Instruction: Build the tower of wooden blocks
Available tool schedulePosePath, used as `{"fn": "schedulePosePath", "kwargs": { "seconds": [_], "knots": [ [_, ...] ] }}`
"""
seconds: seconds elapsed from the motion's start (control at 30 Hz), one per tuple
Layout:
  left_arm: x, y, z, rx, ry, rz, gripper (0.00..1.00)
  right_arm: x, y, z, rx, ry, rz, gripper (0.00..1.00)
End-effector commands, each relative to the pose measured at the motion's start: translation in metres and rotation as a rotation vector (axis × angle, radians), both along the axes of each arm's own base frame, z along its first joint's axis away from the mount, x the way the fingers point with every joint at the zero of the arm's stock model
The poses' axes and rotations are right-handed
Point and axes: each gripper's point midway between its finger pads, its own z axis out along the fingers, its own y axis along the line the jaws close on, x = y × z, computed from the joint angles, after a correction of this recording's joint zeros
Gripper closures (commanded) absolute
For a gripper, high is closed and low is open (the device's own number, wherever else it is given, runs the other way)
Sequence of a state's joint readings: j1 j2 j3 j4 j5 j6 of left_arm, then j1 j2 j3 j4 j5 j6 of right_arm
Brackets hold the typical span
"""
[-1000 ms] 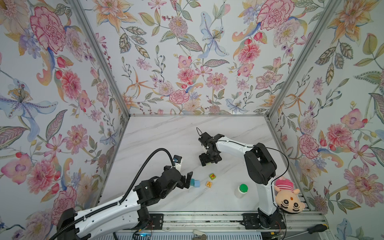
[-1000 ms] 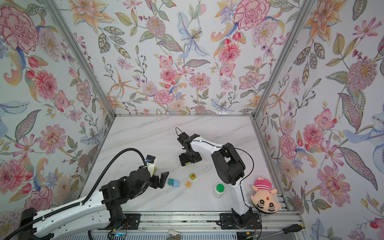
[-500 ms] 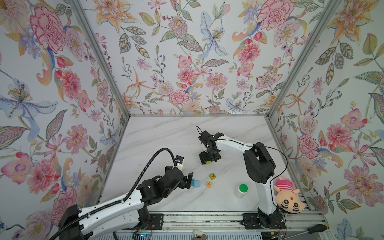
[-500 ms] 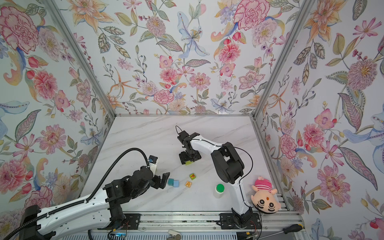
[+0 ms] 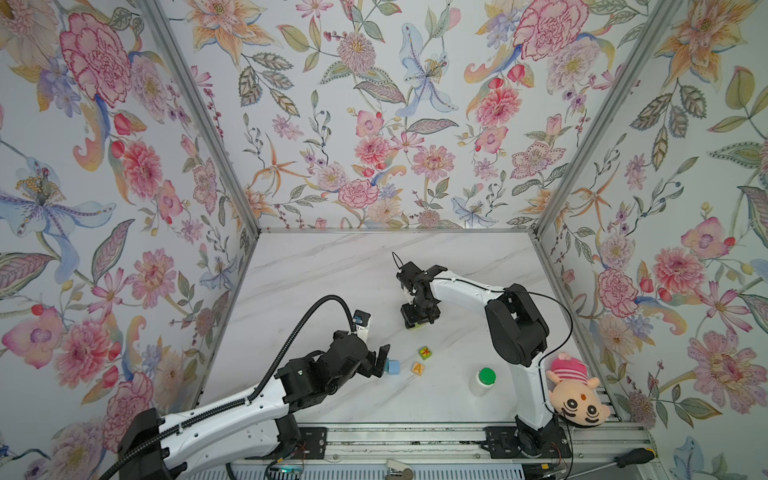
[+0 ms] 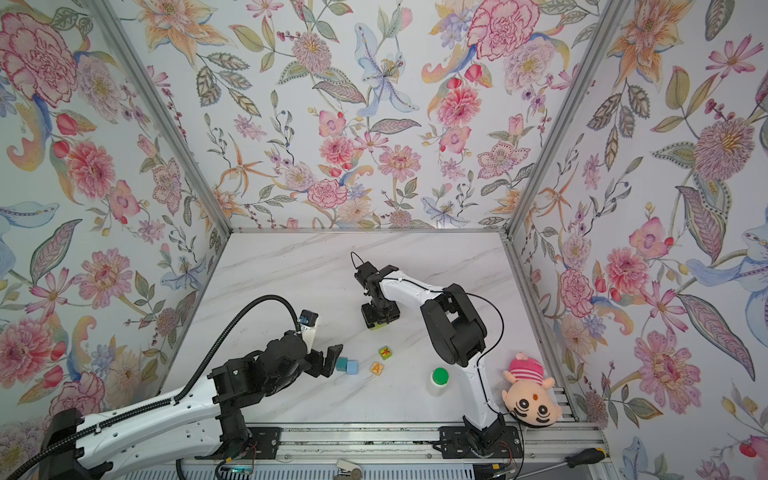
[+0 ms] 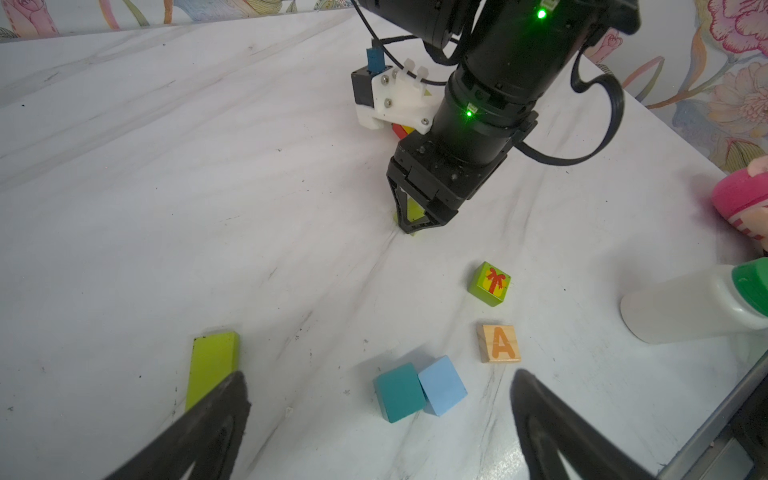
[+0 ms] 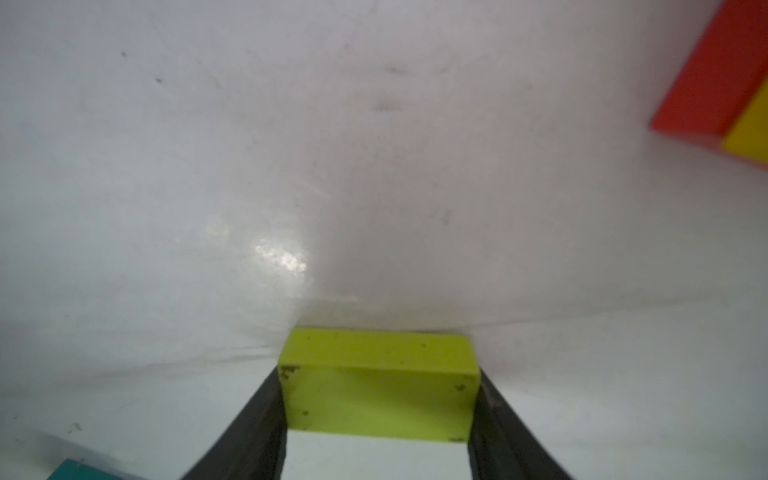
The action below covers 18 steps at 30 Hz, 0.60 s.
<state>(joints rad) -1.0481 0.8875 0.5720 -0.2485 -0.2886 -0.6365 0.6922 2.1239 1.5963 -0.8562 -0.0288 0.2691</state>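
My right gripper [image 8: 379,374] is down at the tabletop, shut on a lime-green wood block [image 8: 376,347] with both fingers against its ends; both top views show it mid-table [image 5: 419,322] [image 6: 379,320]. Of the tower I see only a red block [image 8: 715,70] with a yellow one [image 8: 752,124] against it, beyond that gripper. My left gripper [image 7: 380,376] is open, held above the table, its fingers wide, short of a teal cube [image 7: 399,392] and a light-blue cube [image 7: 442,385] that touch. Apart lie a tan "A" cube [image 7: 498,343], a green red-marked cube [image 7: 489,284] and another lime oblong [image 7: 212,365].
A white green-capped bottle [image 5: 482,380] stands front right, close to the right arm's base. A plush doll [image 5: 577,390] lies at the right front corner on the rail. A screwdriver [image 5: 631,457] rests on the front frame. Floral walls close three sides.
The right gripper's jaws have narrowed onto the lime-green block at the tabletop. The left gripper has edged forward toward the teal and light-blue cubes, still wide open.
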Motion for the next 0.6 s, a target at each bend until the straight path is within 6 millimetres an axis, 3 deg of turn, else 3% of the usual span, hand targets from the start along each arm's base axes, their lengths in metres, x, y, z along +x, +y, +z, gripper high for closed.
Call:
{"fn": "schedulePosePath", "kwargs": {
  "seconds": [0.0,0.37,0.5,0.57],
  "knots": [
    [0.002,-0.003,0.011,-0.015,-0.021,-0.021,0.01,-0.001,-0.01,0.004,-0.04,0.009,-0.024,0.5],
    [0.01,-0.008,0.024,-0.004,-0.05,-0.062,0.01,0.018,-0.005,0.074,0.04,-0.1,-0.092,0.51],
    [0.03,-0.017,0.028,0.0,-0.067,-0.076,0.01,0.032,-0.009,0.087,0.038,-0.129,-0.096,0.52],
    [0.044,-0.022,0.03,0.014,-0.071,-0.077,0.01,0.049,-0.026,0.089,0.044,-0.133,-0.132,0.52]
  ]
}}
